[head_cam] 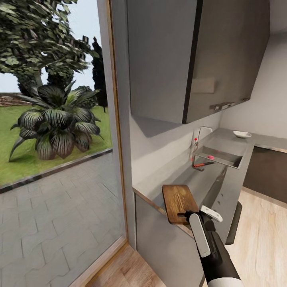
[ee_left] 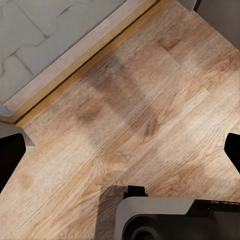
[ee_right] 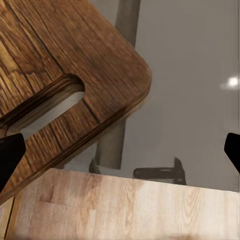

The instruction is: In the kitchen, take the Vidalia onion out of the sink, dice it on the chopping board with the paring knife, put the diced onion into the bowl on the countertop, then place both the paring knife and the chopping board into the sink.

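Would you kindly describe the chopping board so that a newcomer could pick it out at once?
Follow the long grey countertop that runs beside the wall, from the sink towards the glass door. At its near end lies the chopping board, just ahead of the right gripper. It is the sole brown wood-grain thing there, rectangular with rounded corners and a slot handle.

Brown wood-grain chopping board (head_cam: 178,202); glossy grey countertop (head_cam: 229,139); grey steel sink (head_cam: 223,158); white bowl (head_cam: 242,134); orange-red-handled paring knife (head_cam: 202,164); pale oak-pattern floor (ee_left: 140,110); grey paving (head_cam: 59,199).
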{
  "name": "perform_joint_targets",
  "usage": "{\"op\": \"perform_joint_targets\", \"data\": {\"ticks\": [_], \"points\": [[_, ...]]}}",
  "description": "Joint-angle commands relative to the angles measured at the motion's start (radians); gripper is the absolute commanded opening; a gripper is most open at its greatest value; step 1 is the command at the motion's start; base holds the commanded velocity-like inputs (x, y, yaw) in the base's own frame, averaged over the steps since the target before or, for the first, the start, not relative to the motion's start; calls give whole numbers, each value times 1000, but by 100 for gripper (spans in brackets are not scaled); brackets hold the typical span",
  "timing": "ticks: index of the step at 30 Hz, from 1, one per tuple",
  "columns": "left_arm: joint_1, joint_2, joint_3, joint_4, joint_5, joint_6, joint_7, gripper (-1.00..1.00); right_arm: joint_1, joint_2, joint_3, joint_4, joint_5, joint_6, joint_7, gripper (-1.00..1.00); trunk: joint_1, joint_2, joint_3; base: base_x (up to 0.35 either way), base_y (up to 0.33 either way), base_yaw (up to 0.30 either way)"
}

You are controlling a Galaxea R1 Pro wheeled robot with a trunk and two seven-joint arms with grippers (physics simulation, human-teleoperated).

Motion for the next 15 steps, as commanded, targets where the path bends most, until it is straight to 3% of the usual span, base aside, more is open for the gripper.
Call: {"op": "perform_joint_targets", "data": {"ticks": [1,15], "points": [[0,0,1,0,1,-2,0,100,0,0,-1,-1,-9,2,-10,100,0,-1,0,37,0,0],[0,0,1,0,-2,-2,0,100,0,0,-2,-1,-9,2,-16,100,0,-1,0,89,10,0]]}}
